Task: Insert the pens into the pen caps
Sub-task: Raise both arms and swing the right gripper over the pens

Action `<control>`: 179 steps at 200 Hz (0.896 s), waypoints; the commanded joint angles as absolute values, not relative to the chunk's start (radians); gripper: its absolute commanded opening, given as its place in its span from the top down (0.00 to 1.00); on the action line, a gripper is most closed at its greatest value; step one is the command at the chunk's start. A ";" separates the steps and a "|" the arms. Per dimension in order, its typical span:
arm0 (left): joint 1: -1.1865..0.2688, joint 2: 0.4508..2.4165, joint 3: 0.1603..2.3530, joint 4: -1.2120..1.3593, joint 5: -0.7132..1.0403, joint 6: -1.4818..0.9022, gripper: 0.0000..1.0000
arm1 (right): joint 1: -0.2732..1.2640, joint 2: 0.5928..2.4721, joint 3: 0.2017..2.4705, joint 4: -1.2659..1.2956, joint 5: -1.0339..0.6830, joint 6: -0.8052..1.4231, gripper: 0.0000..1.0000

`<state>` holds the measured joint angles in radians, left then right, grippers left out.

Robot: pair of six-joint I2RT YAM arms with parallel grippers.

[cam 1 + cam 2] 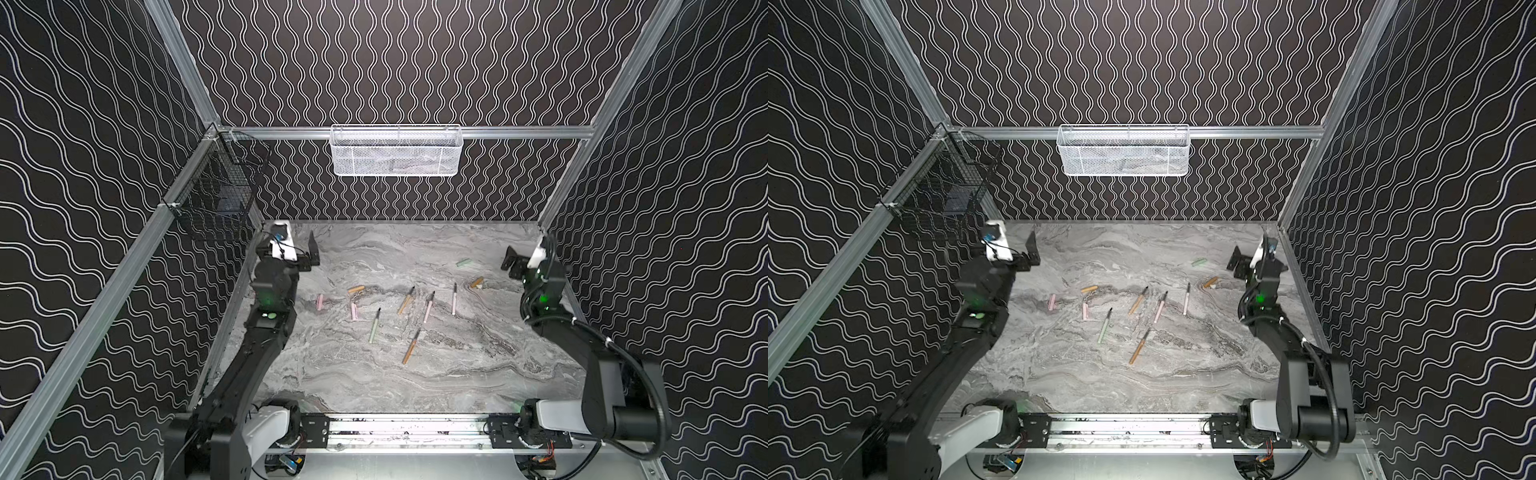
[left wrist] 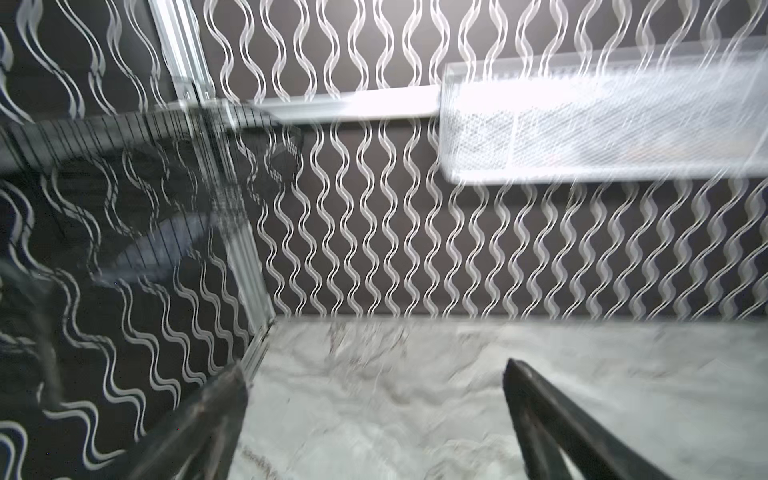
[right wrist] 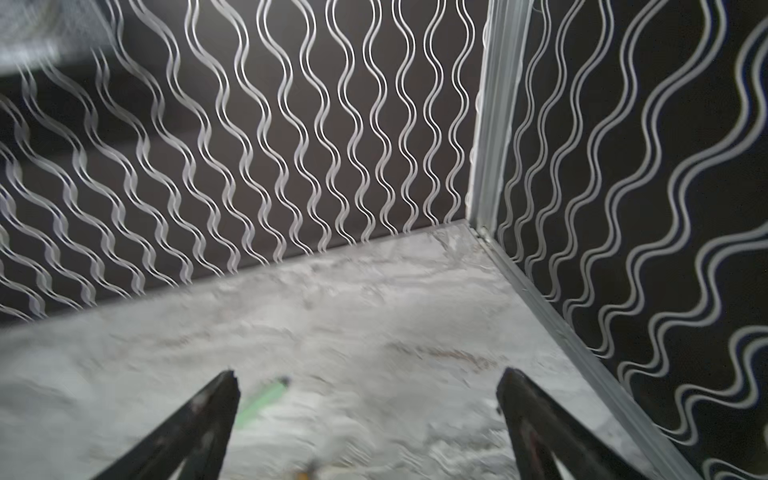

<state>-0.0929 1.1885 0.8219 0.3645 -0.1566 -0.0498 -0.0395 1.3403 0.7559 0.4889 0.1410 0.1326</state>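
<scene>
Several pens lie scattered mid-table: a green pen, two tan-orange pens and two pink pens. Pen caps lie apart from them: two pink caps and a tan cap to the left, a green cap and a tan cap to the right. My left gripper hovers open at the far left, empty. My right gripper hovers open at the far right, beside the green cap.
A white mesh basket hangs on the back wall's rail. A black wire basket hangs on the left rail above the left arm. Patterned walls close in the marble table on three sides.
</scene>
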 commanded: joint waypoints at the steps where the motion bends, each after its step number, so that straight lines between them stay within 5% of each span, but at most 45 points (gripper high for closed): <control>1: -0.092 1.164 1.010 -0.032 -0.110 -0.356 0.01 | -0.041 1.323 0.975 -0.013 0.164 0.406 0.00; 23: -0.092 1.179 1.145 -0.208 -0.040 -0.472 0.01 | -0.066 1.354 1.075 -0.185 0.151 0.687 0.00; 73: -0.077 1.218 1.070 -0.117 -0.038 -0.614 0.07 | -0.088 1.412 1.091 -0.230 -0.092 0.634 0.23; 131: -0.067 1.232 1.023 -0.107 0.214 -0.660 0.08 | 0.129 1.458 1.106 -0.396 0.085 0.526 0.53; 179: -0.133 1.270 1.036 -0.154 0.320 -0.693 0.11 | 0.267 1.480 1.085 -0.487 0.045 0.454 0.64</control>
